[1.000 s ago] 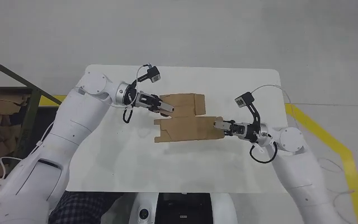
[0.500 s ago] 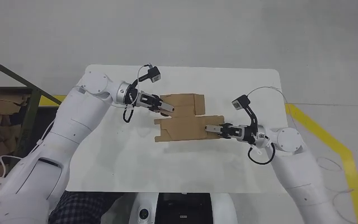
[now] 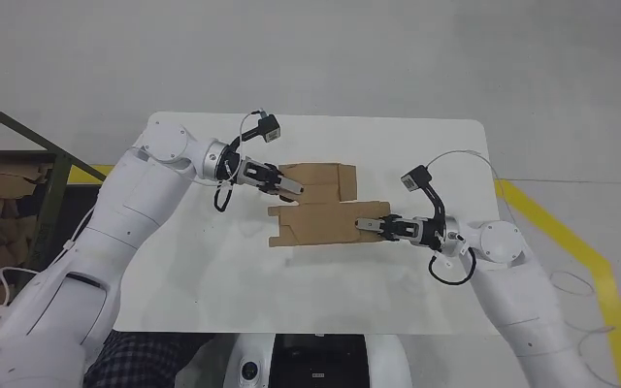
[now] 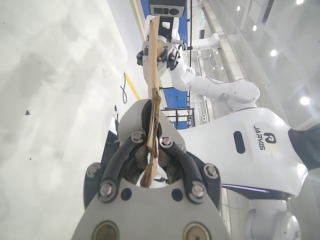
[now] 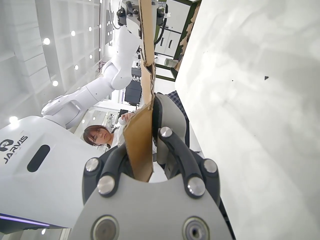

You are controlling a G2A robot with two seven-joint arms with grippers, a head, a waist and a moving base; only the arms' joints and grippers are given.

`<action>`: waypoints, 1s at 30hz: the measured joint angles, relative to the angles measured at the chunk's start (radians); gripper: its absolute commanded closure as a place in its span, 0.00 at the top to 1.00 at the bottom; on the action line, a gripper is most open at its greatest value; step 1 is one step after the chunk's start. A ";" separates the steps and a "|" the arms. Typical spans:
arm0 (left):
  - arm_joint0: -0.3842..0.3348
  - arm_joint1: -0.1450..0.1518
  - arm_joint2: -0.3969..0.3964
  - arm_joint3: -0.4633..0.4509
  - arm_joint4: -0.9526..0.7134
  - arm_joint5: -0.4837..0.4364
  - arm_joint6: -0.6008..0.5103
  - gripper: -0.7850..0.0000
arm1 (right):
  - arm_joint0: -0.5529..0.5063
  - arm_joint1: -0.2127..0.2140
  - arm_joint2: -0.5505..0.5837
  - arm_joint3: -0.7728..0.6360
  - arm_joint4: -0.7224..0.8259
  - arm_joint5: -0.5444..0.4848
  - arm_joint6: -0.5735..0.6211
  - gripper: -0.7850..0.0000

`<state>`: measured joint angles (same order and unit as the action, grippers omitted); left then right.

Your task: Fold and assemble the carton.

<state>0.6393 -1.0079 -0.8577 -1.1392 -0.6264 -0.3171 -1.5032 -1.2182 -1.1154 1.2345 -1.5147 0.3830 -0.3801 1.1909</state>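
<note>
A flattened brown carton [image 3: 320, 206] is held up above the middle of the white table, in two offset panels. My left gripper [image 3: 294, 190] is at the carton's left edge on the far panel, shut on the cardboard. In the left wrist view the carton [image 4: 153, 76] runs edge-on out of the left gripper [image 4: 153, 112]. My right gripper [image 3: 363, 225] reaches over the right end of the near panel. In the right wrist view a carton flap [image 5: 140, 141] passes between the right gripper's [image 5: 153, 108] fingers; one finger [image 5: 163, 118] presses on it, the other is hidden behind it.
The white table [image 3: 194, 281] has bare room in front of and behind the carton. A green metal frame [image 3: 39, 145] with cardboard stands off the table's left side. Yellow floor tape [image 3: 553, 228] runs past the right edge.
My right gripper has slid left, from the carton's right edge farther onto the near panel. The left arm and the carton have stayed put.
</note>
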 measured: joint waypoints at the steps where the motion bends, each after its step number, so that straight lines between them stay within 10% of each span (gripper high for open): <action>1: 0.001 0.001 -0.001 0.000 -0.001 -0.003 0.003 1.00 | -0.001 0.000 0.001 0.000 0.003 0.000 -0.004 0.00; 30: 0.042 0.013 -0.084 -0.002 -0.099 -0.018 0.018 1.00 | -0.016 0.013 0.011 0.004 0.012 0.021 -0.082 0.00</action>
<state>0.6818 -0.9954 -0.9413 -1.1413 -0.7253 -0.3349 -1.4853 -1.2337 -1.1026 1.2452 -1.5105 0.3949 -0.3595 1.1094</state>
